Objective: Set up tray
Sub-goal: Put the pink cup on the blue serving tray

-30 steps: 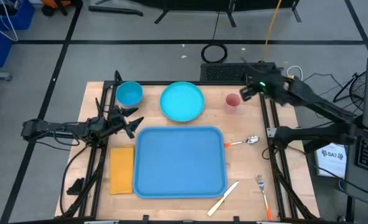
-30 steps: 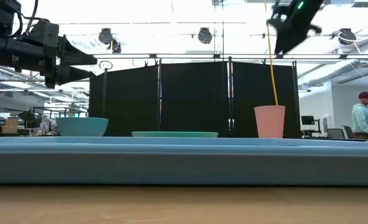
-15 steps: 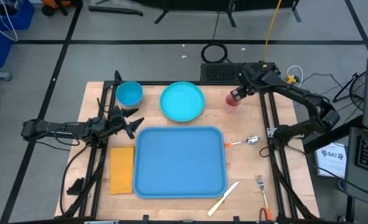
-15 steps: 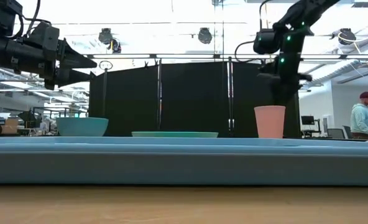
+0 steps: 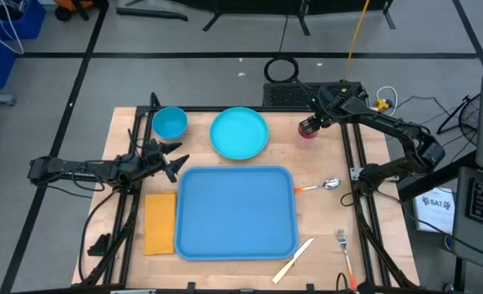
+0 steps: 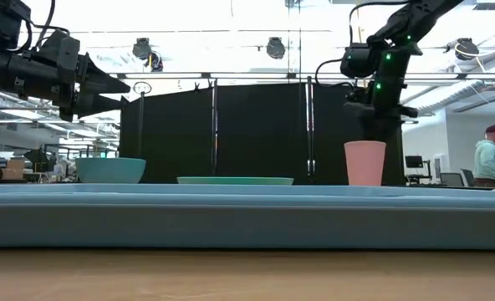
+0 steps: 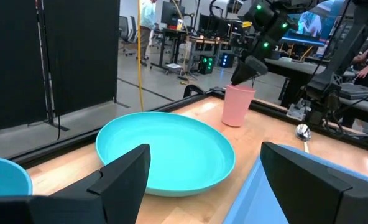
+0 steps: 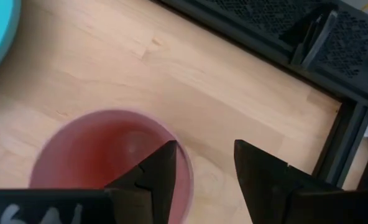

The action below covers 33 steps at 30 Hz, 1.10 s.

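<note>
Lower right gripper (image 8: 199,171), fingers apart astride pink cup (image 5: 306,133) rim, upper right; clamp squarely before lifting toward tray (image 5: 237,212).

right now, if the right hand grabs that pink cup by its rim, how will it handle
The pink cup looks empty and thin-walled, so it is probably light. It stands upright and taller than wide, so a sideways nudge could tip it. The right hand is open with one finger over the cup's mouth and one outside; a smooth rim pinch may slip.
</note>
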### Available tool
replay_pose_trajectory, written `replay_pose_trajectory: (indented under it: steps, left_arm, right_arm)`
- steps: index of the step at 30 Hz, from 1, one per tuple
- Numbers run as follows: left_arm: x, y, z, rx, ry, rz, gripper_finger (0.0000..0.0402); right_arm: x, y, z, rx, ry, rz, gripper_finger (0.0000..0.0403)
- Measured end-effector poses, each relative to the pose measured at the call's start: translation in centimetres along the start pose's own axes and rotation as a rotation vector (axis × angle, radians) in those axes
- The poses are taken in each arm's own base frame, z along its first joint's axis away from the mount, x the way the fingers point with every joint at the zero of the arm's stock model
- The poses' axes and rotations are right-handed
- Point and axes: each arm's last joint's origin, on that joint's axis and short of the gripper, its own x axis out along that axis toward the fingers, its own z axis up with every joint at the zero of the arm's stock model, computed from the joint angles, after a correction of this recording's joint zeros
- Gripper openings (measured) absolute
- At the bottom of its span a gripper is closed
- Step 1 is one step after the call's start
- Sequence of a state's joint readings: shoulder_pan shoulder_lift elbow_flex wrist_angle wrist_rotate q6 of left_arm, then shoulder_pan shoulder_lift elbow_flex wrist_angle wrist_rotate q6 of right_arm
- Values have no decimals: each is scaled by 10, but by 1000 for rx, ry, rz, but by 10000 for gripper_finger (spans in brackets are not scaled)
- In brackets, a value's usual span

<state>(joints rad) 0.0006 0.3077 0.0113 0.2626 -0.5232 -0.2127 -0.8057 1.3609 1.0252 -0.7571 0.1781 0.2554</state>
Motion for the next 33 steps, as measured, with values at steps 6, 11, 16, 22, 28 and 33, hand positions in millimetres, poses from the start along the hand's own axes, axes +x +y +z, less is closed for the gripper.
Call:
replay_pose_trajectory:
  steps: [6, 11, 16, 22, 28, 33]
  left_arm:
    - [0, 0, 0, 0, 0, -1, 310]
    - [0, 0, 0, 0, 0, -1, 310]
    - [0, 0, 0, 0, 0, -1, 310]
    - [0, 0, 0, 0, 0, -1, 310]
    - [0, 0, 0, -1, 0, -1, 310]
    - [0, 0, 0, -1, 1, -1, 310]
  right_arm:
    - [-2, 9, -5, -23, 22, 11, 150]
    - [-4, 18, -7, -40, 19, 25, 150]
    - [-4, 21, -8, -42, 13, 27, 150]
    - [11, 21, -18, -42, 7, 28, 150]
    - [25, 20, -31, -46, 17, 24, 149]
    - [26, 21, -30, -55, -14, 38, 112]
